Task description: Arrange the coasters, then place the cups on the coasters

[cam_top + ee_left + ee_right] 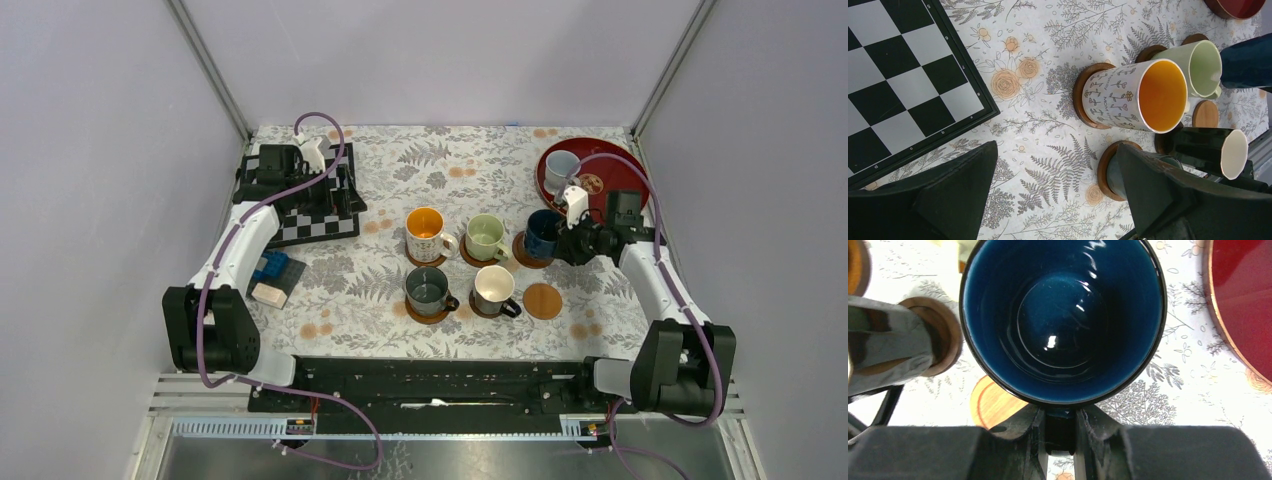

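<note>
Five cups stand in two rows mid-table: orange-inside white (425, 232), pale green (486, 237) and navy blue (543, 233) behind, dark grey-green (428, 289) and black with cream inside (494, 288) in front. Brown coaster edges show under each. One light coaster (543, 301) lies bare beside the black cup. A pale blue-white cup (561, 170) sits on the red tray (615, 165). My right gripper (1060, 425) is shut on the navy cup's (1063, 315) handle. My left gripper (1058, 200) hangs open and empty above the cloth, near the chessboard (898, 75).
The chessboard (310, 200) lies at the back left under the left arm. A small blue and white object (272, 278) lies near the left edge. The red tray fills the back right corner, close to the right arm. Walls enclose the table on three sides.
</note>
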Available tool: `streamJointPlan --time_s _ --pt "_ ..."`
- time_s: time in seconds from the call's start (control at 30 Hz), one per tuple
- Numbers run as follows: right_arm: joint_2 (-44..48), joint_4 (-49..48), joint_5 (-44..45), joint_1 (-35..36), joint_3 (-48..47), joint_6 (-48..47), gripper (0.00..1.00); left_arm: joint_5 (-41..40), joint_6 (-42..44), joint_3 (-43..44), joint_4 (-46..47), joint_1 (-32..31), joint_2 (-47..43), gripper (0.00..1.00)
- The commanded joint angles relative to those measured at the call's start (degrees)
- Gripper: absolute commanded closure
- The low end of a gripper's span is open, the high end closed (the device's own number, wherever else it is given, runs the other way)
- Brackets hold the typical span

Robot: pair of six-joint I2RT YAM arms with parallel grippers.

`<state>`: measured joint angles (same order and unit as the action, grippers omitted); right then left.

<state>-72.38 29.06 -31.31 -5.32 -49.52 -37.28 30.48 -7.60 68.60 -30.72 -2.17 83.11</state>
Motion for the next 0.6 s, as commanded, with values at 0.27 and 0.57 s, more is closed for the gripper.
streamJointPlan --time_s 0.27,0.57 --pt "-0.61 -18.14 2.0 1.4 5.43 2.67 1.0 0.56 -0.57 2.51 2.42 -0.33 -0.12 0.01" --pt "-4.14 -21.03 3.25 1.98 7.07 2.05 1.0 0.43 -0.58 2.59 2.42 -0.37 0.0 0.01"
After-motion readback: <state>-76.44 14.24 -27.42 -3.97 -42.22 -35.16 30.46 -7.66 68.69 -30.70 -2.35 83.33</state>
